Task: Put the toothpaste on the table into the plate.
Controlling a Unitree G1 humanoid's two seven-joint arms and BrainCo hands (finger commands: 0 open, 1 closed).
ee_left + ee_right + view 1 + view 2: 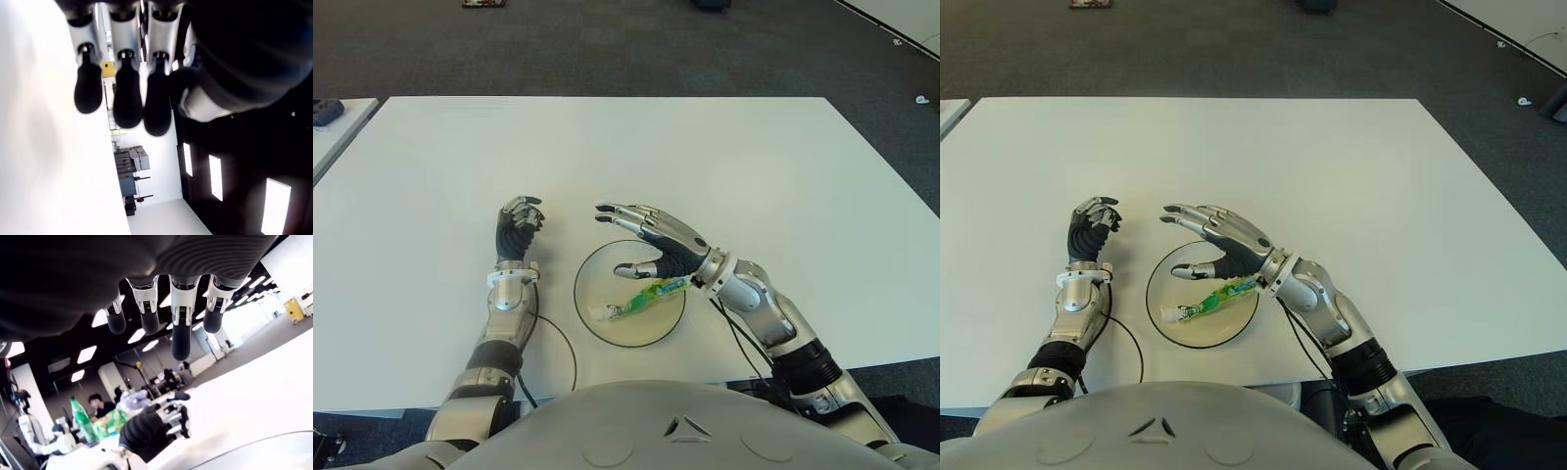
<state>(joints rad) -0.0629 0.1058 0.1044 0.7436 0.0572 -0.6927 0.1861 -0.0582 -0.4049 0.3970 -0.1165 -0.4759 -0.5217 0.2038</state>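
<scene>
My right hand, fingers spread and empty, hovers over the plate, where the toothpaste lies slantwise just below its palm; my curled, empty left hand shows beside the plate's left.

Open-plan lab or office, ceiling light panels, seated person, carpeted floor

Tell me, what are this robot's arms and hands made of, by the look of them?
Both arms look like jointed silver metal with black ribbed bands. The left hand and right hand have black palms, silver-backed segmented fingers and dark rounded fingertips. Thin black cables loop beside the forearms.
</scene>
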